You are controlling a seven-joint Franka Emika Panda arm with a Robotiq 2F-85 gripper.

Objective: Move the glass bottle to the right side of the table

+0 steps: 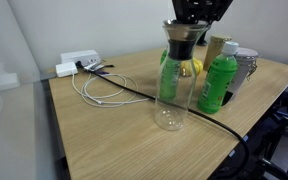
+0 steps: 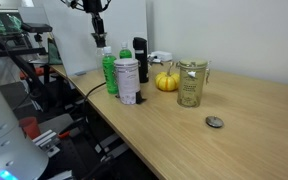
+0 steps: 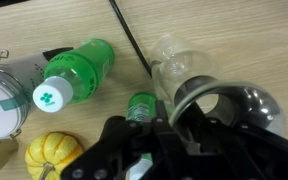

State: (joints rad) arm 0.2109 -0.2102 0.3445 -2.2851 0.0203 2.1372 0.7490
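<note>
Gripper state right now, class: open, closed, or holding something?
Gripper: directly over the top of the glass bottle; it is partly open; whether it is closing cannot be told.

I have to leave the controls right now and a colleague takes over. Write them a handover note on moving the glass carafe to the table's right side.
Gripper: just above the dark flared collar of the tall clear glass carafe; partly open; whether it is closing cannot be told.
Carafe: upright on the light wood-grain table, beside a green plastic bottle with white cap; a black cable passes its base.
Done: approach only.
Left: grip the collar, lift, carry to the right side, set down clear of bottle and cable.
</note>
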